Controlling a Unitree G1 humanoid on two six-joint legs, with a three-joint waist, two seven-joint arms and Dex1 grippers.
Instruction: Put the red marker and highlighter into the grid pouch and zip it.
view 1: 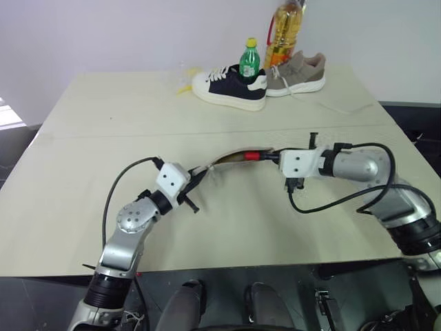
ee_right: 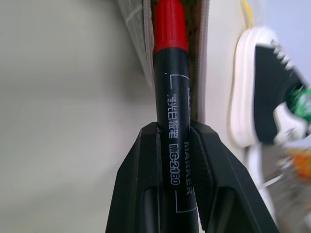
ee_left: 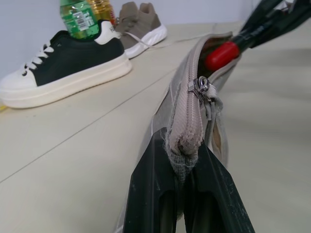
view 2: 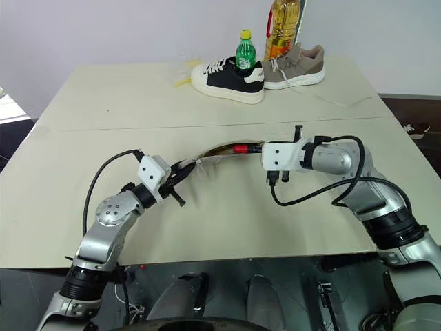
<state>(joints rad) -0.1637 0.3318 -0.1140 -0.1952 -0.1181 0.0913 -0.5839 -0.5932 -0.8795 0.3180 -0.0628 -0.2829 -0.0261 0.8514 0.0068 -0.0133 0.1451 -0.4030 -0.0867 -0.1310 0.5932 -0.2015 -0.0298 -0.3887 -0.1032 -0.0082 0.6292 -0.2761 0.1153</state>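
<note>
My left gripper [view 1: 196, 179] is shut on one end of the grid pouch [view 1: 226, 161], holding it edge-up just above the table. The pouch's zipper is open, with the slider [ee_left: 200, 86] near my left fingers [ee_left: 155, 194]. My right gripper [view 1: 273, 157] is shut on the dark body of the red marker [ee_right: 170, 92]. The marker's red cap [view 1: 252, 156] points into the pouch's open mouth [ee_right: 194, 43] at the far end. The highlighter is out of view.
At the back of the beige table [view 1: 124, 124] stand a black-and-white shoe [view 1: 231, 88], a beige shoe [view 1: 300, 72], a green bottle [view 1: 249, 61] and a bottle of yellow oil [view 1: 286, 31]. A yellow scrap [view 1: 182, 88] lies left of the shoes.
</note>
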